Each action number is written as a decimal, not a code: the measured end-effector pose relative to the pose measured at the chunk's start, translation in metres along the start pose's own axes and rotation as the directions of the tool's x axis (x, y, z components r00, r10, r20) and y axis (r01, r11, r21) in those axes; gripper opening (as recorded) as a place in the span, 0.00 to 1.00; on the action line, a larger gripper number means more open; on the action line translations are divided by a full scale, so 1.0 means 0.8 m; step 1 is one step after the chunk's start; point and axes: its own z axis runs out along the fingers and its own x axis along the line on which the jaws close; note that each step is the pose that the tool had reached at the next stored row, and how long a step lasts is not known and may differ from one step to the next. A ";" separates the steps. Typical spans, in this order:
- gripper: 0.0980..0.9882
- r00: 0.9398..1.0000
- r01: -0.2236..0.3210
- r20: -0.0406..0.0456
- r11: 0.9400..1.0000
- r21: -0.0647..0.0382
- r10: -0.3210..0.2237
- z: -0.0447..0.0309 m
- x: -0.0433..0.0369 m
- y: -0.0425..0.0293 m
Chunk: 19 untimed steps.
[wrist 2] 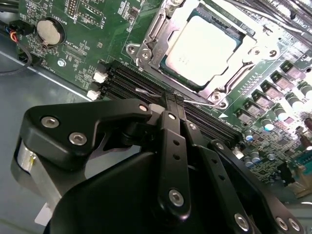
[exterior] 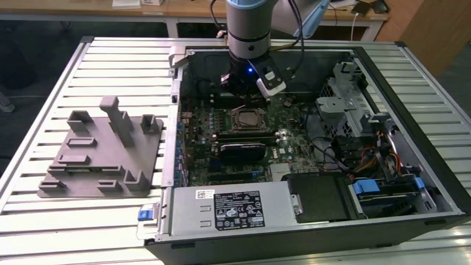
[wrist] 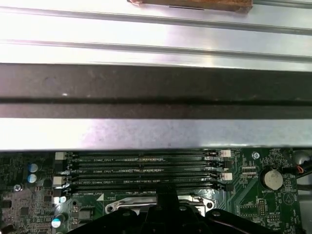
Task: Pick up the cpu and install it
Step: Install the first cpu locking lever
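The cpu, a flat square with a shiny silver top, lies in the motherboard socket with the metal frame around it. In the exterior view the cpu sits mid-board inside the open computer case. My gripper hangs just beside the socket, over the memory slots, with its black fingers pressed together. Its tips stand at the thin wire lever of the socket; whether they touch it I cannot tell. In the exterior view the gripper is just behind the socket.
A grey fixture plate with upright posts stands on the slatted table at the exterior view's left. Inside the case are a power supply, a drive cage and loose cables. The case wall runs close behind the memory slots.
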 end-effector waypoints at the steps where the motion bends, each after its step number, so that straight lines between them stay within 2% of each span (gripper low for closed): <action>1: 0.01 1.000 -0.001 0.001 1.000 0.000 0.001 0.0003 0.000 -0.0001; 4: 0.01 1.000 -0.004 0.007 1.000 0.001 0.004 0.0019 0.000 -0.0003; 10: 0.01 1.000 -0.004 0.007 1.000 0.003 0.004 0.0025 0.000 -0.0001; 12: 0.01 1.000 -0.006 0.008 1.000 0.009 0.006 0.0030 0.000 -0.0002; 19: 0.01 1.000 -0.023 0.019 0.999 0.030 0.022 0.0068 0.001 0.0041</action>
